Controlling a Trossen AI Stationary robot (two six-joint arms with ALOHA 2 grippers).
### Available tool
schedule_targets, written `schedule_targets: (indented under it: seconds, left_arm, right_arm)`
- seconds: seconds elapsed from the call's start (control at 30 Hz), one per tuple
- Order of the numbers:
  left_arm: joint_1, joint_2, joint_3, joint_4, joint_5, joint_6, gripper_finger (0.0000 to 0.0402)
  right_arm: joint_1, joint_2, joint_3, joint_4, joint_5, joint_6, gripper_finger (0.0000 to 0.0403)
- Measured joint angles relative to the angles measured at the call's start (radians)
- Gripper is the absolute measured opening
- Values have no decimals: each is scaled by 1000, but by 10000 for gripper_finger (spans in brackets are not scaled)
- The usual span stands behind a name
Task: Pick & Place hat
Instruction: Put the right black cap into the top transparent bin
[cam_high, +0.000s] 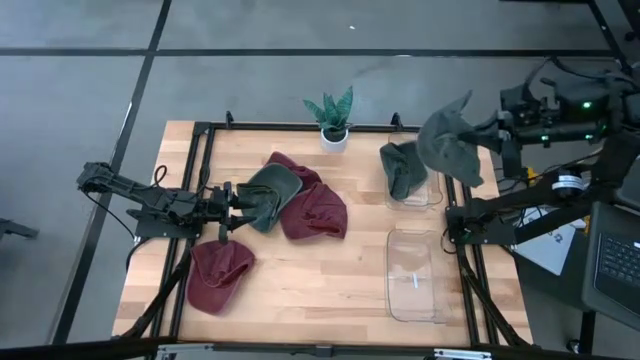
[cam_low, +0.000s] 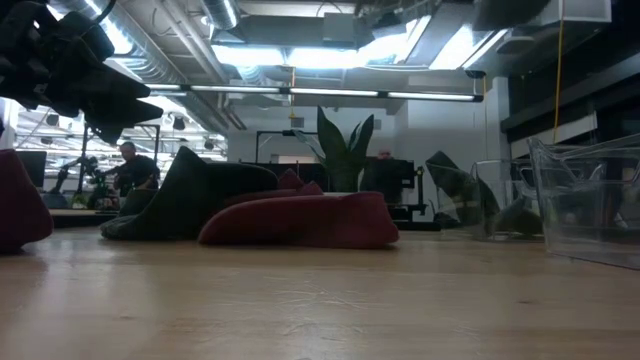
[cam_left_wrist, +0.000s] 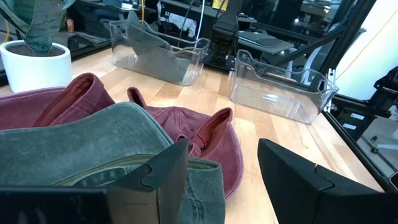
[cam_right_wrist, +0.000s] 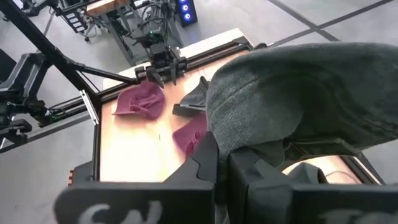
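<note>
R hand (cam_high: 497, 128) pinched on grey hat (cam_high: 452, 143), lifted over bin (cam_high: 432, 190); L hand (cam_high: 243, 203) spread at green hat (cam_high: 270, 194).

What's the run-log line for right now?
left gripper: open at green hat | right gripper: holding grey-green hat above far bin

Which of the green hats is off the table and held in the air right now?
The grey-green cloth hat clamped in the right tool, hanging above the far clear plastic bin. Another green hat lies in that bin; a third rests on the table.
</note>
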Motion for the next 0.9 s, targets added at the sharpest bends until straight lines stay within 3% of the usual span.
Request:
schedule_targets:
  seconds: [0.47,0.9]
  left_arm:
    - [0,0,0,0,0,0,189]
    - [0,0,0,0,0,0,191]
  right_arm:
    - [0,-210,-247,-2,0,-1,8]
    - [0,-327,-419,8,34,1,8]
